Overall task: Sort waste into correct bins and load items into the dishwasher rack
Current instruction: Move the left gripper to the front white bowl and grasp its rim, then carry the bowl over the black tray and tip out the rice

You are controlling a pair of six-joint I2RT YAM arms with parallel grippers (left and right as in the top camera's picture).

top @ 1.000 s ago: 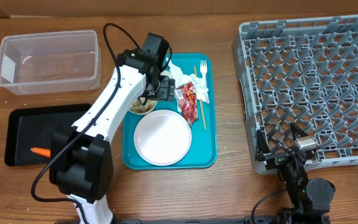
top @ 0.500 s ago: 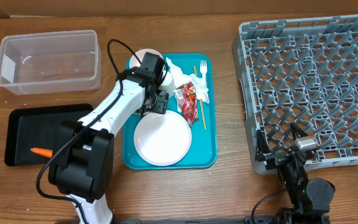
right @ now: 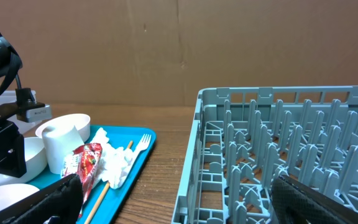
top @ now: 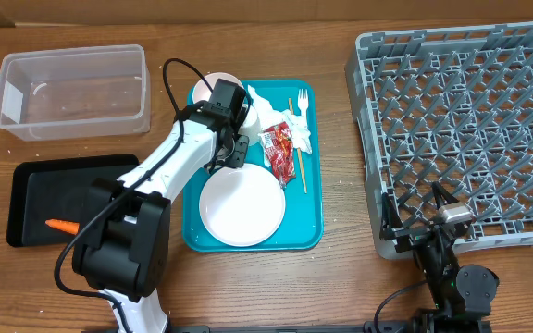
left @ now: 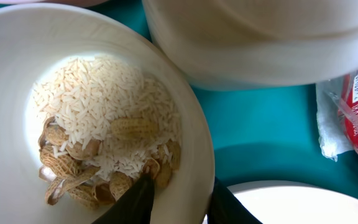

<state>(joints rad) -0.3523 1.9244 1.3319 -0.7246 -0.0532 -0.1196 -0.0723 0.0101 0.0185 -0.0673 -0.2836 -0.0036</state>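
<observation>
Overhead: wooden table [top: 340, 287]. The largest item, the dishwasher rack [top: 470, 120], sits far right. The right wrist view adds its upright pegs side-on and a cardboard wall [right: 166, 50] behind the table, which the view from above does not give.

Teal serving tray [top: 311, 227] at centre. Clear tub [top: 72, 54] upper left, black tray [top: 35, 185] just below it.

Left arm [top: 169, 153] reaches over the teal tray's left part. From overhead it hides whatever its claw is on.

Round plate [top: 241, 205] on the tray's near half.

The left wrist view resolves this. Scrap bowl [left: 11, 56] is on the teal tray. Left gripper [left: 179, 202] is narrow, one finger [left: 132, 202] inside the bowl wall and the other outside, the rim not yet pinched between them. A white vessel [left: 260, 43] stands just beside the bowl; this close I cannot tell cup from bowl.

Right wrist view, low angle: cup [right: 59, 149] upright, second bowl [right: 73, 119] behind it. Right gripper [right: 179, 205] is spread wide and holds nothing, raised above the table by the rack's near left corner.

Napkins [top: 271, 109] are crumpled on the tray's far right part, with the red-and-white wrapper [top: 280, 143] touching them. Fork [top: 301, 104] lies at their far edge. Stick [top: 296, 153] lies along the wrapper's right side.

Carrot [top: 60, 225] lies in the black tray, seen overhead only.

Beige food scraps [left: 104, 124], pale grains and ridged husks, are visible only from the left wrist.
</observation>
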